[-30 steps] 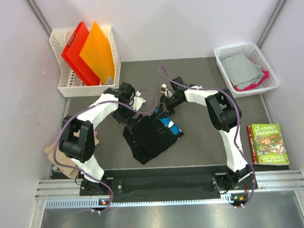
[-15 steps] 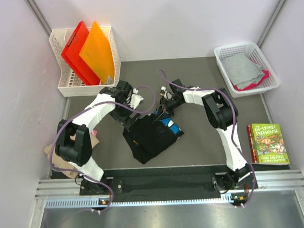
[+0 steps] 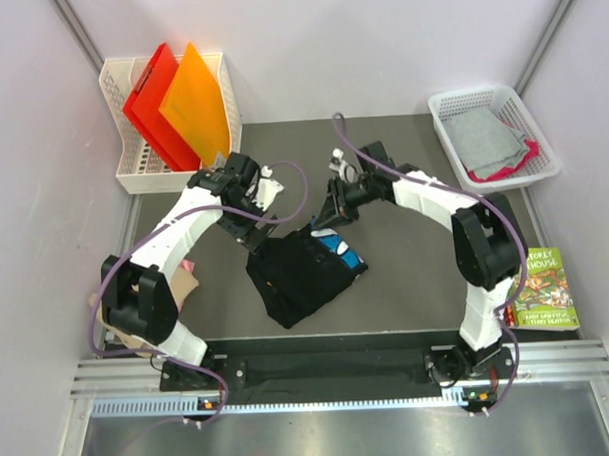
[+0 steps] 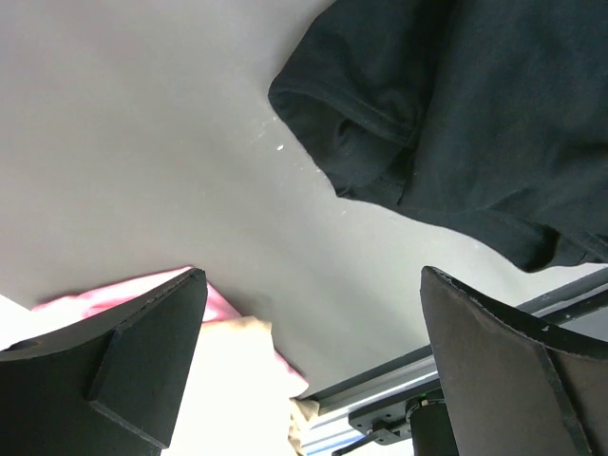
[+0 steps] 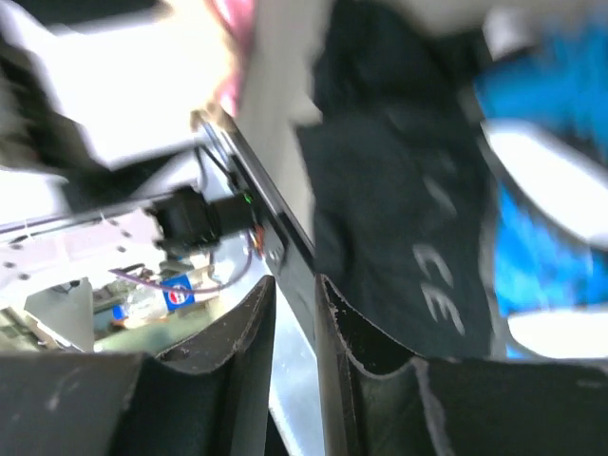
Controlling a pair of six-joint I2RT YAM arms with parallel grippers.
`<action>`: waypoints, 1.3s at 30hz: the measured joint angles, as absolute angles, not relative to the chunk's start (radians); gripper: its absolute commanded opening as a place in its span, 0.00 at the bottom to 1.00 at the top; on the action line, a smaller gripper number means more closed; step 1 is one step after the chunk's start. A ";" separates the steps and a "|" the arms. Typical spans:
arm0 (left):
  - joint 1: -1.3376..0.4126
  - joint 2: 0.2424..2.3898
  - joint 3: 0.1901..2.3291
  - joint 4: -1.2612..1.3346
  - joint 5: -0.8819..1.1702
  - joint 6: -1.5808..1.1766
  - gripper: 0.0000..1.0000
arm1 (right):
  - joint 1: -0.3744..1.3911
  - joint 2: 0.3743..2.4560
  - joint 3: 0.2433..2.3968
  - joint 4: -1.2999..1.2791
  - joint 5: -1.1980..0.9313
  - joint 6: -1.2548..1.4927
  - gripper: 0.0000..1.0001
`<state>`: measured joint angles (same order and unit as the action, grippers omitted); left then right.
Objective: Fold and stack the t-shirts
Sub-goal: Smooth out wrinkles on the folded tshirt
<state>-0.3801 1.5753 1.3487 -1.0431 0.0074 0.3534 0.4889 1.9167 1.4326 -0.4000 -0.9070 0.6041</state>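
While the bunched black cloth t-shirt (image 3: pixel 306 273) with a blue patch lies on the dark grey counter (image 3: pixel 415 254), both grippers hover at its far edge: left gripper (image 4: pixel 312 280) jaws wide and empty, right gripper (image 5: pixel 296 285) jaws barely parted, empty. Pinching only one layer there could drag the shirt askew.

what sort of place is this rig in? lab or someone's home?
Probably a lab test cell: left arm and right arm bolted to an aluminium rail, plain walls boxing in the table, staged props like the folder basket and book.
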 measured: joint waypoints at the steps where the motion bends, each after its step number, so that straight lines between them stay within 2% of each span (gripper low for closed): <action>1: -0.380 1.573 1.349 -1.047 0.003 0.353 0.99 | 0.489 1.892 1.368 -0.384 -0.908 0.601 0.23; 6: -0.380 1.568 1.349 -1.060 -0.016 0.353 0.99 | 0.489 1.935 1.179 -0.377 -0.902 0.587 0.21; 9: -0.380 1.568 1.349 -1.069 -0.017 0.353 0.99 | 0.488 2.019 1.154 -0.378 -0.903 0.571 0.20; 16: -0.380 1.568 1.349 -1.075 -0.020 0.339 0.99 | 0.480 2.087 1.212 -0.440 -0.964 0.518 0.22; 24: -0.368 1.557 1.314 -1.071 0.016 0.281 0.99 | 0.502 1.972 1.351 -0.539 -0.873 0.522 0.23; 31: -0.340 1.557 1.235 -1.052 0.044 0.222 0.99 | 0.709 1.942 1.441 -0.501 -0.876 0.571 0.22; 35: -0.299 1.557 1.217 -1.031 0.070 0.191 0.99 | 0.823 2.015 1.437 -0.461 -0.896 0.616 0.21; 39: -0.224 1.567 1.204 -1.029 0.111 0.172 0.99 | 0.854 2.101 1.431 -0.447 -0.905 0.633 0.20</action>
<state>-0.2245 1.5673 1.2041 -1.0290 0.1108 0.1722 0.8543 2.1010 1.4311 -0.4465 -0.9047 0.6327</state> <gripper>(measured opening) 0.991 0.208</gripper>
